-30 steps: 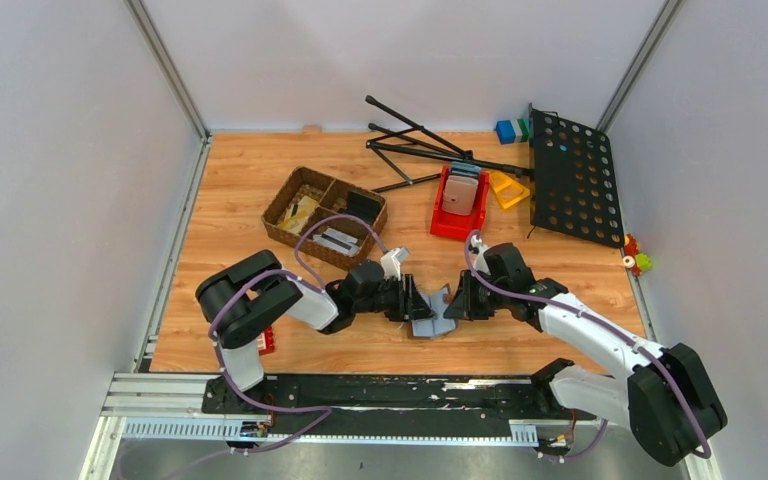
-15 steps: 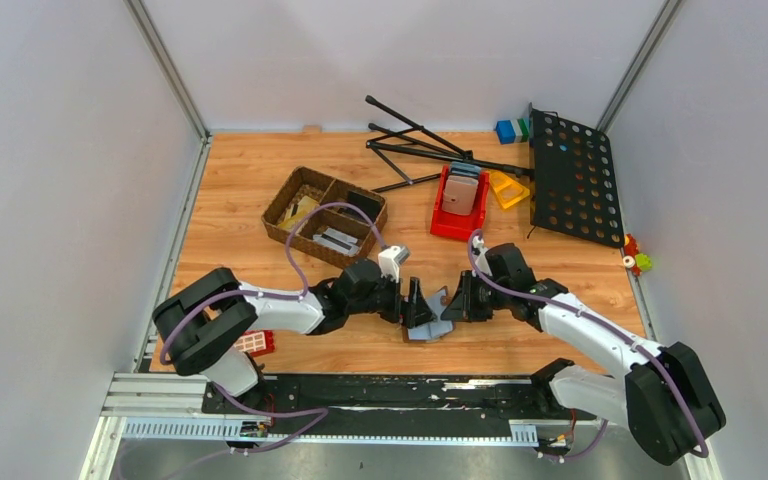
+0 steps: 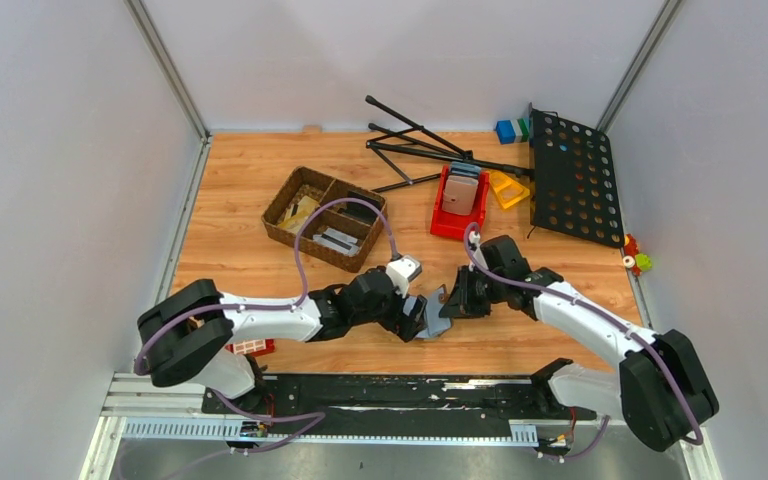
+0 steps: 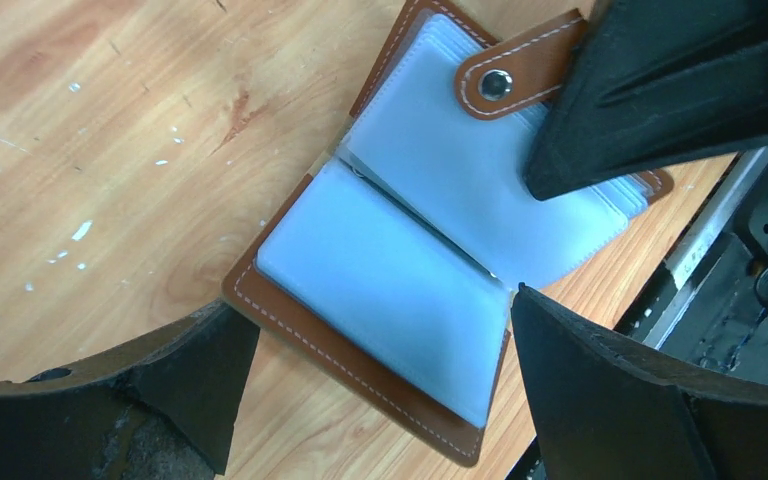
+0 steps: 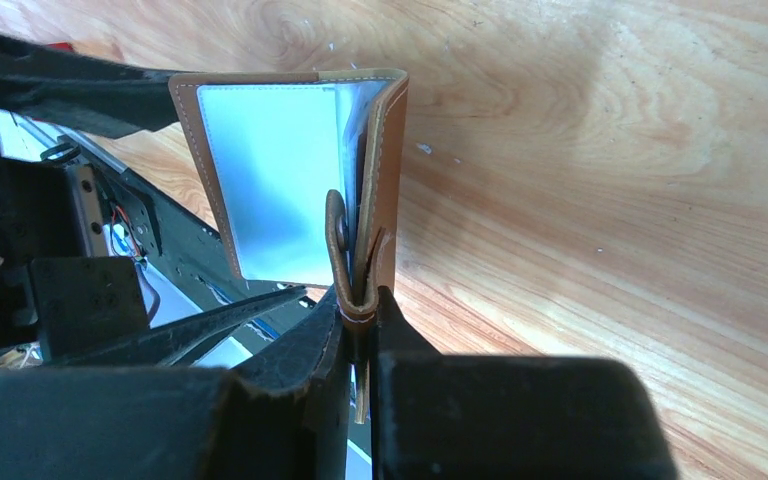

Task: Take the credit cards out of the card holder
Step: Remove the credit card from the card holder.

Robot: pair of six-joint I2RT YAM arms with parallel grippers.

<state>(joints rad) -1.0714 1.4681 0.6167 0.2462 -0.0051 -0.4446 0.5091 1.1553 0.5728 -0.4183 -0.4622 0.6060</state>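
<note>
The brown card holder (image 4: 430, 225) sits open between the wide-spread fingers of the left hand (image 4: 375, 320), pale sleeves (image 4: 380, 290) showing inside. The right hand (image 5: 360, 312) is clamped on its clasp-side cover edge.

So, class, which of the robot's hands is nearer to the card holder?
Right. The right hand is pinched shut on the card holder at its tab-side cover. The left hand hangs open just above the sleeves, straddling them.
</note>
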